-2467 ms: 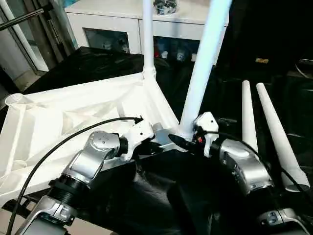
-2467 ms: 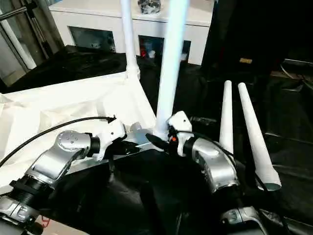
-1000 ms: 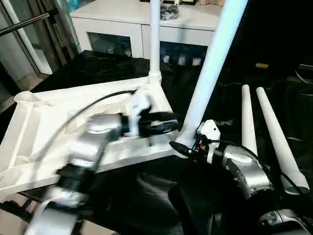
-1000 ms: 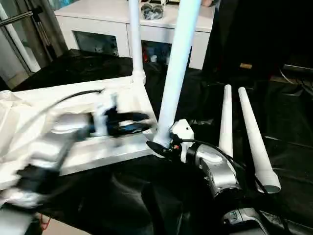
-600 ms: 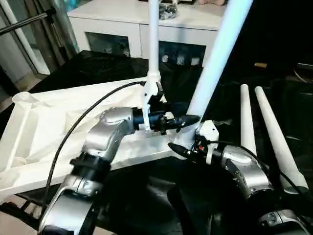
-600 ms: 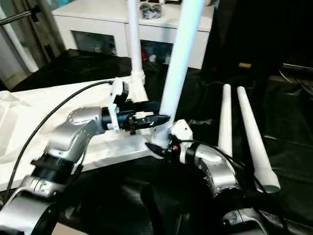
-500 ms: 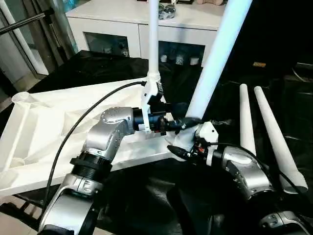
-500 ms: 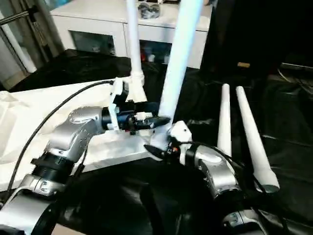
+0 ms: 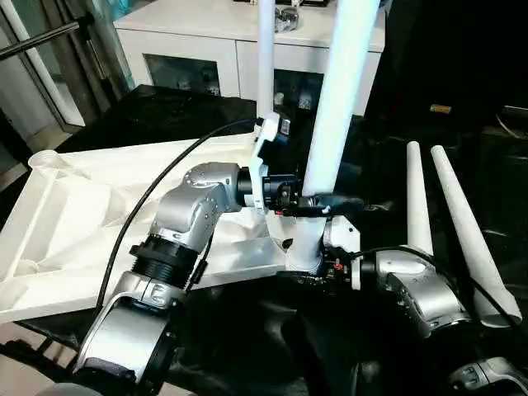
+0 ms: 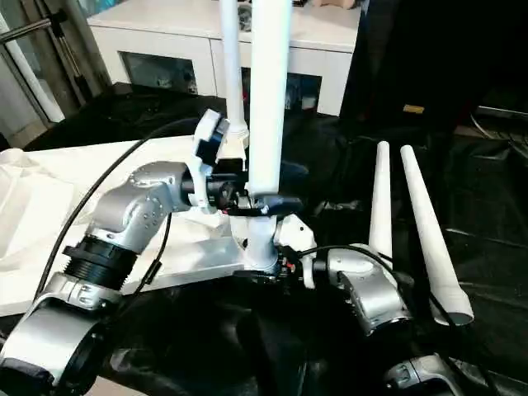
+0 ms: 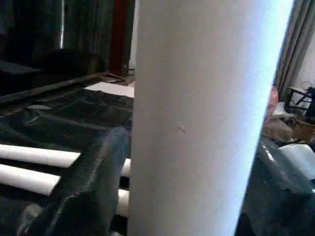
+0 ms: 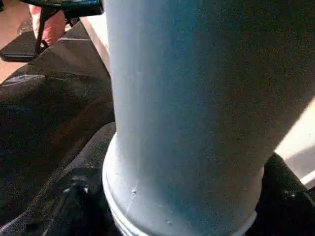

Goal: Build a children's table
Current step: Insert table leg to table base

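The white tabletop (image 9: pixel 91 214) is seen lying underside up on a surface covered in black cloth (image 9: pixel 165 111), its ribbed recesses facing upward and one round corner socket (image 9: pixel 41 158) visible at its far left corner. Behind it a white cabinet (image 9: pixel 206 49) with glass doors is seen. Two legs are stood at the tabletop's right corners, only the far one in its socket: a thinner-looking far leg (image 9: pixel 266 58) rises at the far right corner, and a near leg (image 9: pixel 338 91) rises at the near right corner, nearly upright and cut off by the top edge. Two loose legs (image 9: pixel 417 198) are laid side by side on the cloth to the right, well apart from the tabletop. The near leg is flanked by both grippers. The left gripper (image 9: pixel 318 200) is reached across from the left a little above the socket, its black fingers set on either side of the leg; whether the leg is pressed or merely straddled cannot be told. The right gripper (image 9: pixel 307 266) is placed lower, at the leg's base beside the socket, its fingers spread around the flared foot of the leg, and a firm grip cannot be confirmed there either.
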